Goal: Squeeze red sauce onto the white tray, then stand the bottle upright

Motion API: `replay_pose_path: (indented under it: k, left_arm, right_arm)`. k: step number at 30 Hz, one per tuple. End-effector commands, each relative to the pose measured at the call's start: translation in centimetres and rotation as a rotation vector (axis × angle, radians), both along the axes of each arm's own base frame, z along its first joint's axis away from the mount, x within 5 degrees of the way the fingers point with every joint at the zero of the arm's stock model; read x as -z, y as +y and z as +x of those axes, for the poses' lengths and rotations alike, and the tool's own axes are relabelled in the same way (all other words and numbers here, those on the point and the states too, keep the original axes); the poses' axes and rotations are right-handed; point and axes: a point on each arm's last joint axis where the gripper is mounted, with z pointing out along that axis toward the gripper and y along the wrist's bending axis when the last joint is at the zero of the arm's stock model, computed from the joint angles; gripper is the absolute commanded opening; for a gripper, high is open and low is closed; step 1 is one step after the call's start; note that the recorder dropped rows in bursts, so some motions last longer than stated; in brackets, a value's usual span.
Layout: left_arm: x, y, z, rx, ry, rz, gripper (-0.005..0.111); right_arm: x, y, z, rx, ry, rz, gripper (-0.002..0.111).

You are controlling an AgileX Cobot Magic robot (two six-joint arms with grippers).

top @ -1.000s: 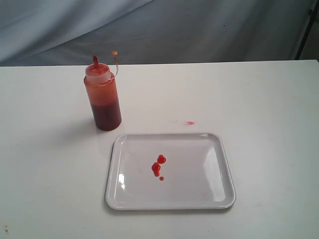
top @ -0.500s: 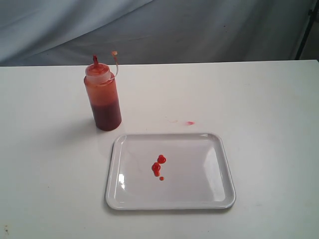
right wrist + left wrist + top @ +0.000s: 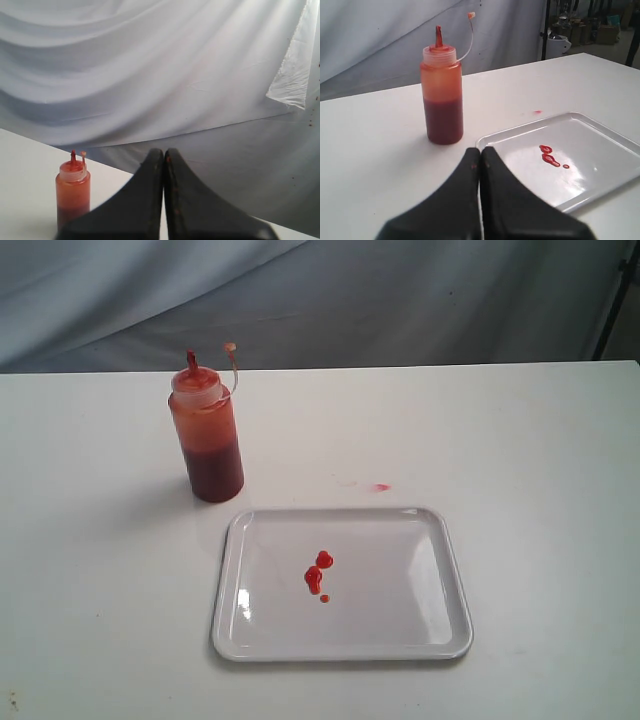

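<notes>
Translucent orange-red plastic squeeze bottle (image 3: 207, 445): one, upright on the white tabletop (image 3: 520, 440). Glossy white rectangular plastic tray (image 3: 400, 580): one, near the bottle. Red sauce (image 3: 315, 577): three blobs mid-tray, two touching, one small drop apart. Pink smear (image 3: 380, 487): one, on the tabletop. Left hand (image 3: 480, 152), right hand (image 3: 164, 152): two, pressed closed, empty.

No text, label, brand, number or sign can be read in any of the views. At the upper right of the left wrist view, the brown cardboard boxes (image 3: 606, 34) in the background are too blurred and small to show any lettering.
</notes>
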Motion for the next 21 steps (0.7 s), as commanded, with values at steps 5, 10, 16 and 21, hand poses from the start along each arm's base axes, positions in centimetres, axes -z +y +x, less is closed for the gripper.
replay_pose_path:
  k: [5, 10, 16, 21]
  left_arm:
    - [0.08, 0.12, 0.05, 0.000, -0.034, 0.059, 0.001]
    - [0.05, 0.31, 0.15, -0.029, -0.025, 0.035, 0.001]
    - [0.17, 0.48, 0.20, -0.057, 0.008, -0.003, 0.001]
    - [0.17, 0.48, 0.20, -0.057, 0.008, -0.003, 0.001]
  right_arm:
    - [0.10, -0.13, -0.04, 0.009, -0.002, -0.002, 0.000]
    - [0.10, -0.13, -0.04, 0.009, -0.002, -0.002, 0.000]
    - [0.10, -0.13, -0.04, 0.009, -0.002, -0.002, 0.000]
    - [0.10, -0.13, -0.04, 0.009, -0.002, -0.002, 0.000]
